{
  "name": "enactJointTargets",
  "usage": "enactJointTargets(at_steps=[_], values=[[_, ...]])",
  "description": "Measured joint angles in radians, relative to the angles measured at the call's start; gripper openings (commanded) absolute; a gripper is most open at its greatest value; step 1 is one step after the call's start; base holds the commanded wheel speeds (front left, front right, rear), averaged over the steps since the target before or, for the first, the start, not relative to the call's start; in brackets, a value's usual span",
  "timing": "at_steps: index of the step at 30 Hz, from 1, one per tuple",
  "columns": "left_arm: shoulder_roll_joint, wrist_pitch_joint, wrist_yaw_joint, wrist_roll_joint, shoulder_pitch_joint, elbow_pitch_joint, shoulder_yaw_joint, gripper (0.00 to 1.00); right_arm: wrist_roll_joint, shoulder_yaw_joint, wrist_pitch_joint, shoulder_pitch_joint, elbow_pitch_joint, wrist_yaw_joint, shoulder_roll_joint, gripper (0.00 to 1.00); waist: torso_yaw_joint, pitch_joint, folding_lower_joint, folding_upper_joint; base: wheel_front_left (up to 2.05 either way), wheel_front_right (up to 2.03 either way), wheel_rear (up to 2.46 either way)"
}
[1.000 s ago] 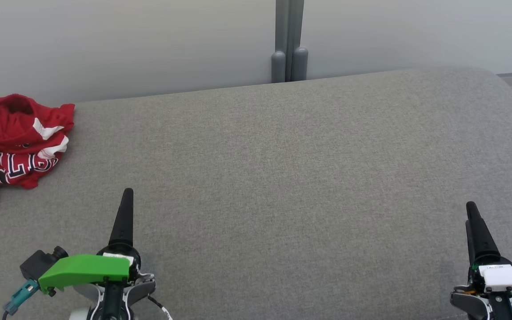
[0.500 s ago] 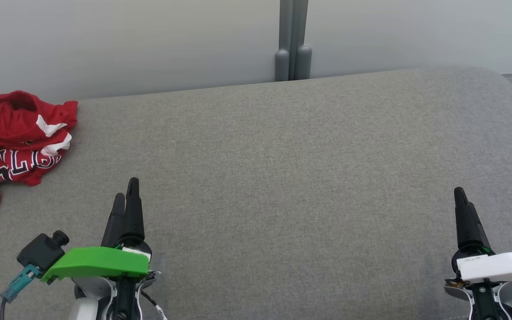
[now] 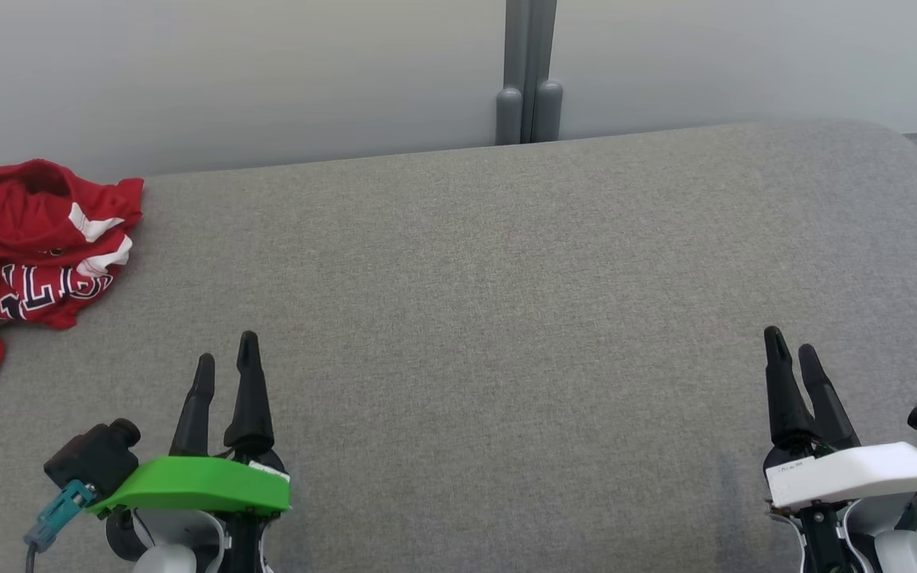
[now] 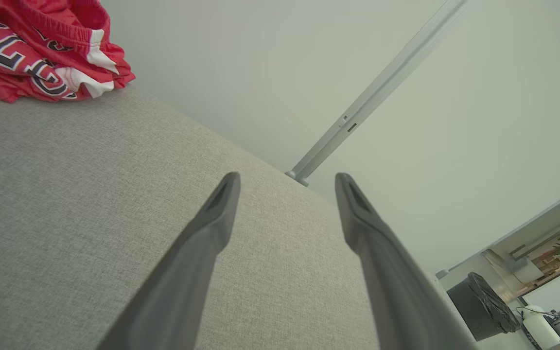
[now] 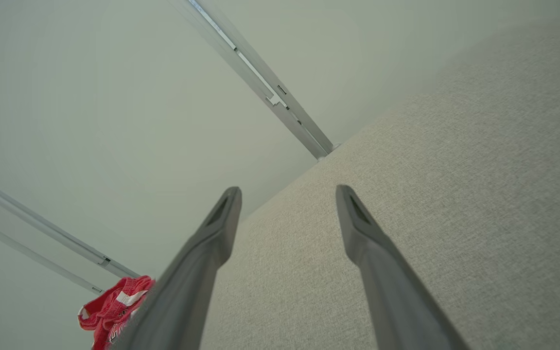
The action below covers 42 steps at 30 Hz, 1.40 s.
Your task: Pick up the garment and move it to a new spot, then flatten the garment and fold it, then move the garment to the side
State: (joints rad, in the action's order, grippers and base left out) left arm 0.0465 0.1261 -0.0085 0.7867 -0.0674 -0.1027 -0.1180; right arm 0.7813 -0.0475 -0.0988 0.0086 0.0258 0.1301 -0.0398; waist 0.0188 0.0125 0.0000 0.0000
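while both grippers sit over the near edge of the grey cushion [image 3: 506, 263], the red garment [image 3: 37, 247] lies crumpled at its far left corner, by the pale wall [image 3: 228, 79], well apart from either. left gripper [image 3: 227, 348]: fingers spread wide, nothing between them. right gripper [image 3: 790, 341]: likewise wide apart, holding nothing.

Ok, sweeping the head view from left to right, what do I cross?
Crumpled red garment at the far left edge → left gripper → grey post behind the cushion → right gripper. All but the post sit over the grey cushion.
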Motion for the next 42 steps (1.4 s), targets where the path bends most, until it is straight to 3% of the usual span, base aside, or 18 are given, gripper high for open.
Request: enactJointTargets(at_steps=[23, 42], values=[[0.000, 0.053, 0.036, -0.288, 0.036, -0.021, -0.013, 1.00, -0.285, 0.094, -0.065, -0.024, 0.044, 0.000, -0.003, 1.00, 0.006, -0.003, 0.0000, 0.0000, 0.00, 0.00, 0.00], [0.001, 0.091, 0.053, -0.446, 0.057, -0.033, -0.012, 1.00, -0.456, 0.134, -0.108, -0.035, 0.067, 0.000, -0.005, 1.00, 0.011, -0.008, 0.0000, 0.0000, 0.00, 0.00, 0.00]])
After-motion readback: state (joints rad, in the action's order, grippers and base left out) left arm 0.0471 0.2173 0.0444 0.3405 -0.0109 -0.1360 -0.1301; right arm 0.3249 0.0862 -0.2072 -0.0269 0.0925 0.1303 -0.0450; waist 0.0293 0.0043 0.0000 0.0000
